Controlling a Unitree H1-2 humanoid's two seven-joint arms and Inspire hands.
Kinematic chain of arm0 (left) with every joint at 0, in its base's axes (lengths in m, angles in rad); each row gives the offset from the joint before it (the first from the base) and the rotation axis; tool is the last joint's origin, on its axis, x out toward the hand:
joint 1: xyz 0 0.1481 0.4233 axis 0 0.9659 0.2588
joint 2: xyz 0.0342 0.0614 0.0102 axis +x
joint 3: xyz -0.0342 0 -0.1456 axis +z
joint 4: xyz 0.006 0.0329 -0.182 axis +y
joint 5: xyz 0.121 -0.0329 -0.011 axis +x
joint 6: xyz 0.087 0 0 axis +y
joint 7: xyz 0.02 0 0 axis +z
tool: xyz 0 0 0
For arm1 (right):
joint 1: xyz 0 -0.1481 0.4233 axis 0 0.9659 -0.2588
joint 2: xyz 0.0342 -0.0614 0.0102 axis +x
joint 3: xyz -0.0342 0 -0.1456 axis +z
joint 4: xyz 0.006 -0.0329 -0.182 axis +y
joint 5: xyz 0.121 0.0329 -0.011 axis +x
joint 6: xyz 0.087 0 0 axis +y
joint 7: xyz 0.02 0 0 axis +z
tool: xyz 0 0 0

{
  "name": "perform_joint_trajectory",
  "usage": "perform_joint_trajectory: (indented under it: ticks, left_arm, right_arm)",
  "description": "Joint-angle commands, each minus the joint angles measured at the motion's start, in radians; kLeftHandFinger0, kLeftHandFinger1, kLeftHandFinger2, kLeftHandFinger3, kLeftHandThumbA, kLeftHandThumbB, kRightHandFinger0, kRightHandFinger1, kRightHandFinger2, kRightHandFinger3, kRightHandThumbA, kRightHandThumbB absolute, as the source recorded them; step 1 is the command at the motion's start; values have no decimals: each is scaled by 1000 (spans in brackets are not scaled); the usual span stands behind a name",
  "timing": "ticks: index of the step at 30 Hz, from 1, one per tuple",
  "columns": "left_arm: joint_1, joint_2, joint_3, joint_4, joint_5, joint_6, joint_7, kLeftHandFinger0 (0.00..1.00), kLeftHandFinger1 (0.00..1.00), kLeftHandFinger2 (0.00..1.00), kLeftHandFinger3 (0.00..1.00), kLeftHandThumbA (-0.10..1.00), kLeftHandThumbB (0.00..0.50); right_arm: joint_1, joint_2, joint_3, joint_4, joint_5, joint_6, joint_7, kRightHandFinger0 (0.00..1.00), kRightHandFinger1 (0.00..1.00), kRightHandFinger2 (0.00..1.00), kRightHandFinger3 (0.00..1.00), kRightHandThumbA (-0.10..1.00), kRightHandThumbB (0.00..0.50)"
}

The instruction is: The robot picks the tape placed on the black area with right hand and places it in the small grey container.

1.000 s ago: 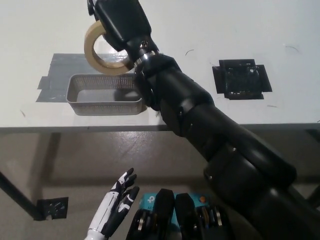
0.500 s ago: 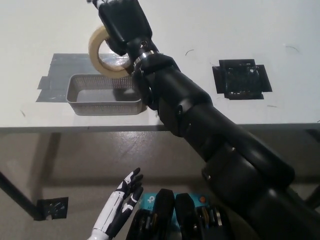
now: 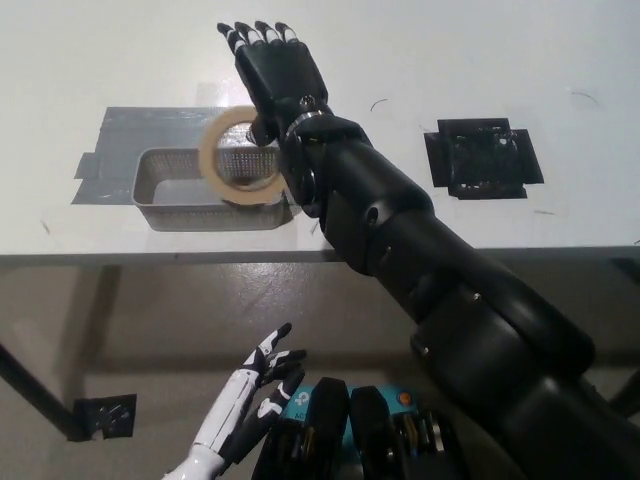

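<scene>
My black right hand (image 3: 275, 65) is open above the table, its fingers stretched out flat and pointing away. The beige tape roll (image 3: 240, 150) stands on edge just below the palm, over the right end of the small grey mesh container (image 3: 160, 198). No finger is closed around the roll. Whether it still touches the hand I cannot tell. The black square area (image 3: 485, 158) at the right of the table has nothing on it. My white left hand (image 3: 250, 400) rests open below the table edge at the lower left.
The container sits on a grey taped patch (image 3: 115, 140) on the white table (image 3: 420, 60). The table's front edge (image 3: 150, 257) runs across the middle of the picture, with floor below it. A small black square (image 3: 105, 415) lies on the floor at the lower left.
The right hand has opened and let go of the tape. The roll has dropped from above the container's far rim down to its right end. The left hand shifted slightly right.
</scene>
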Motion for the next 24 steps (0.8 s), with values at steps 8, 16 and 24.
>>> perform_joint_trajectory:
  ticks: [8, 16, 24]
  left_arm:
    - [-44, 18, -18, -24, 39, -16, -14, 841, 781, 797, 1000, 947, 6]
    - [-53, 22, -29, -15, 59, -23, -9, 847, 773, 777, 1000, 933, 0]
    - [-67, 14, -9, -14, 34, -5, -6, 825, 758, 786, 1000, 864, 21]
  right_arm:
    - [16, -18, -2, -18, 42, 31, 54, 1000, 1000, 1000, 1000, 973, 406]
    - [42, -30, 1, -22, 51, 27, 64, 1000, 1000, 1000, 1000, 977, 383]
    - [27, -153, -75, -202, 132, -143, 89, 1000, 1000, 1000, 1000, 1000, 383]
